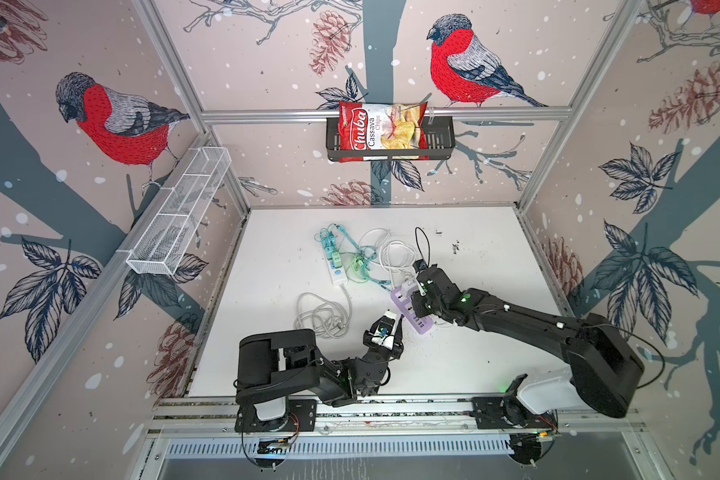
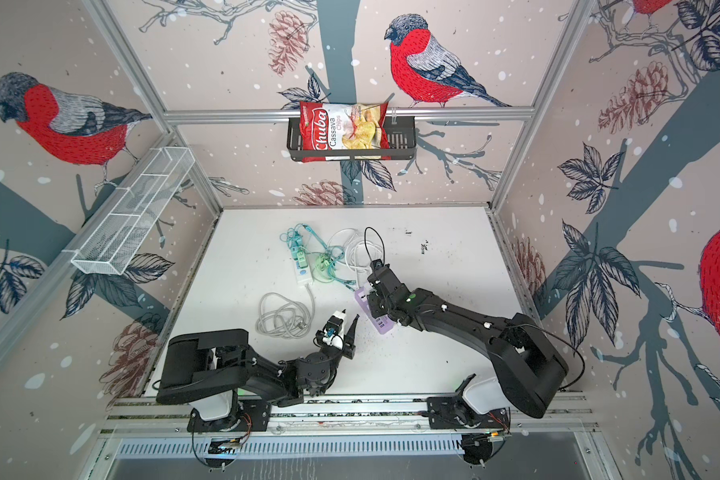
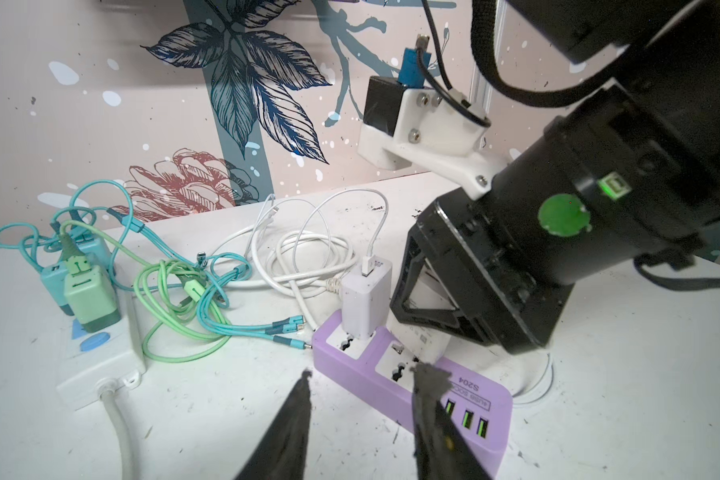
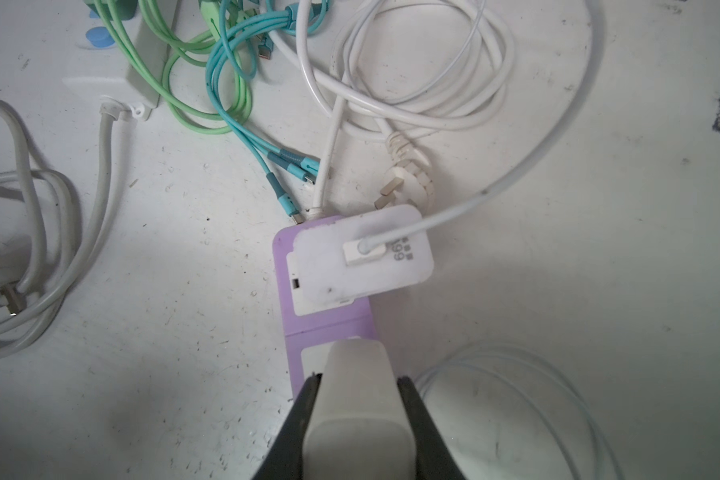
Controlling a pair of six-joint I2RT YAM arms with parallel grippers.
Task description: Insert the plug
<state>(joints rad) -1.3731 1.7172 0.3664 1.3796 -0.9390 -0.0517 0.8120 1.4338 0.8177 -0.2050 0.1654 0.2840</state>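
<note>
A purple power strip (image 1: 420, 323) (image 2: 380, 325) (image 3: 362, 374) (image 4: 281, 270) lies mid-table. My right gripper (image 4: 359, 376) (image 1: 416, 300) (image 2: 371, 297) is shut on the white plug (image 4: 358, 399) (image 3: 431, 297) and holds it tilted over the strip's second socket. I cannot tell whether its pins are seated. A white charger (image 4: 362, 253) (image 3: 366, 299) with a white cable sits in the first socket. My left gripper (image 3: 366, 376) (image 1: 395, 321) (image 2: 348, 319) hovers open and empty at the strip's USB end, one finger over the strip.
A white power strip (image 1: 336, 272) (image 3: 100, 361) carries green and teal chargers, with tangled green and teal cables (image 3: 192, 291) beside it. White cable loops (image 1: 395, 253) lie behind the purple strip. A grey cord coil (image 1: 321, 316) lies left. Wall baskets (image 1: 441, 141) (image 1: 179, 216) hang above.
</note>
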